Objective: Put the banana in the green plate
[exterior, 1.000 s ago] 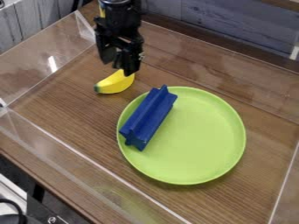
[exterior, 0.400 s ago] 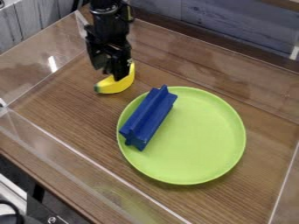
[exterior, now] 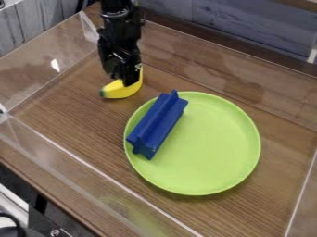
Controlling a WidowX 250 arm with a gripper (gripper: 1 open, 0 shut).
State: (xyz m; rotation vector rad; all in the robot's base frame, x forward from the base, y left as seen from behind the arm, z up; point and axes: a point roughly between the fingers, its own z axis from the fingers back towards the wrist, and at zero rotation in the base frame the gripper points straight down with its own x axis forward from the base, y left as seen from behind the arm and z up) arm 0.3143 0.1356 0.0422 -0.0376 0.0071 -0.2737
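The yellow banana (exterior: 120,87) lies on the wooden table just left of the green plate (exterior: 217,153). My black gripper (exterior: 119,74) points straight down over the banana with its jaws open; the fingertips stand on either side of the banana's upper part and hide some of it. I cannot tell whether the fingers touch it. The plate lies flat at centre right.
A blue star-shaped block (exterior: 158,122) lies across the left part of the plate, overhanging its rim. Clear plastic walls (exterior: 35,69) enclose the table on the left, front and right. A grey plank wall runs along the back.
The gripper has moved left and down, from beside the banana's right end to directly over it. The banana, block and plate have not moved.
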